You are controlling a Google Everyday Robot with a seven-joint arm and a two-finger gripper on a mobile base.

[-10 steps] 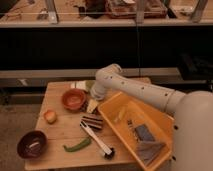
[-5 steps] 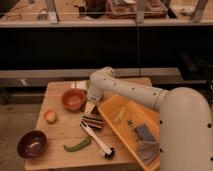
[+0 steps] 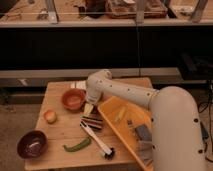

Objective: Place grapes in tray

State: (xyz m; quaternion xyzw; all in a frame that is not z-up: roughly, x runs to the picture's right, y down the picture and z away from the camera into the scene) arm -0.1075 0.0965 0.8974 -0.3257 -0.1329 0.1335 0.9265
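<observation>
You cannot tell if your gripper (image 3: 88, 109) is wide or holding something; it hangs low between the round orange bowl (image 3: 73, 99) at 10 o'clock and the smooth yellow tray (image 3: 107, 109) with raised sides at 4 o'clock. You cannot spot the grapes; the wooden table (image 3: 65, 132) lies bare at 8 o'clock.

The gripper (image 3: 88, 109) hangs low over the table (image 3: 60, 132), hemmed by the orange bowl (image 3: 73, 99) just beside it at 10 o'clock, the striped block (image 3: 92, 122) close at 6 and the tray (image 3: 111, 120) wall at 4. Bare wood lies open at 8 o'clock, between bowl, fruit (image 3: 50, 116) and pepper (image 3: 76, 145). The arm (image 3: 130, 95) crosses above the tray's far end, from 12 round to 3.
</observation>
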